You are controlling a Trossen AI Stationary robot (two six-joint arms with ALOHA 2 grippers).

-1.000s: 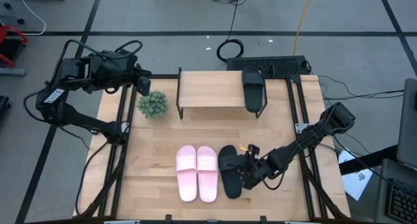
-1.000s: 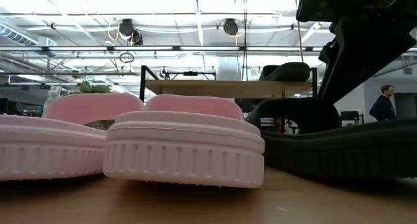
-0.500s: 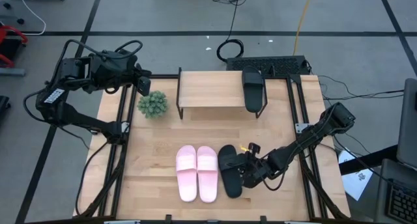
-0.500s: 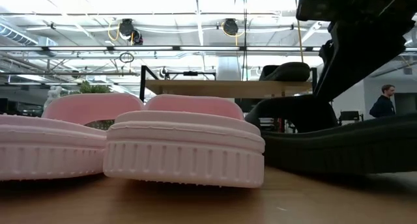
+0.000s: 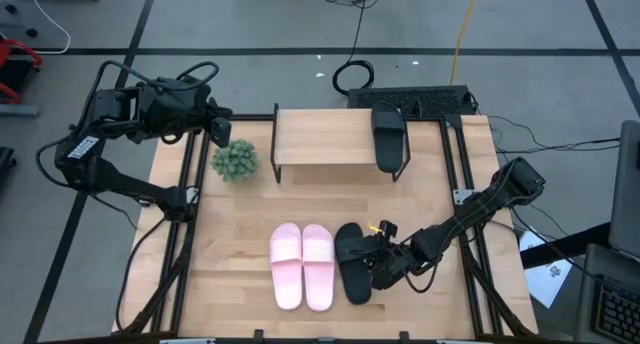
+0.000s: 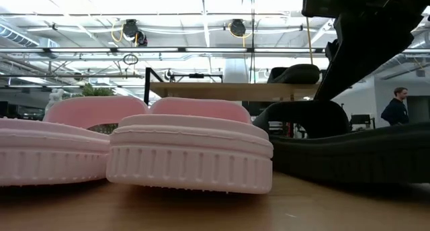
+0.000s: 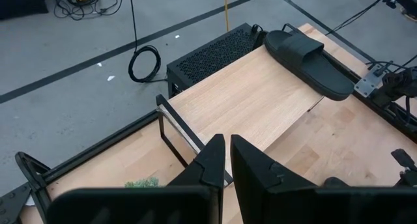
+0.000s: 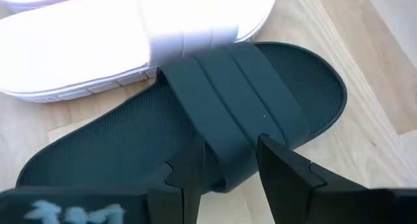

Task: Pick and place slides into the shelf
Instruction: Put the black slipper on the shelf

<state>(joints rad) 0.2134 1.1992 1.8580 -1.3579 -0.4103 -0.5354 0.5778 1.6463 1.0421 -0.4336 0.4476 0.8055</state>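
A black slide (image 5: 350,262) lies sole-down on the table near its front edge, beside the pink pair (image 5: 302,266). My right gripper (image 8: 228,165) is open. It comes in low from the table's right, with one finger on each side of the strap's right end (image 8: 225,142). The second black slide (image 5: 388,138) rests on the right end of the shelf (image 5: 325,136), its heel overhanging the near edge. My left gripper (image 7: 227,155) is shut and waits above the table's far left corner. My right gripper's fingers (image 8: 280,168) reach across the black slide's strap where it meets the sole's right edge (image 8: 228,175), one toward the heel and one toward the toe. I cannot tell whether they touch the strap. The slide lies flat on the table.
A small potted plant (image 5: 234,160) stands left of the shelf. The shelf top (image 7: 260,94) is bare left of the black slide. Black frame rails (image 5: 458,174) run along the table's sides. A person (image 6: 398,105) stands far off in the room.
My right gripper has crept a little toward the table's left, closer over the black slide's strap. The slides have stayed where they were.
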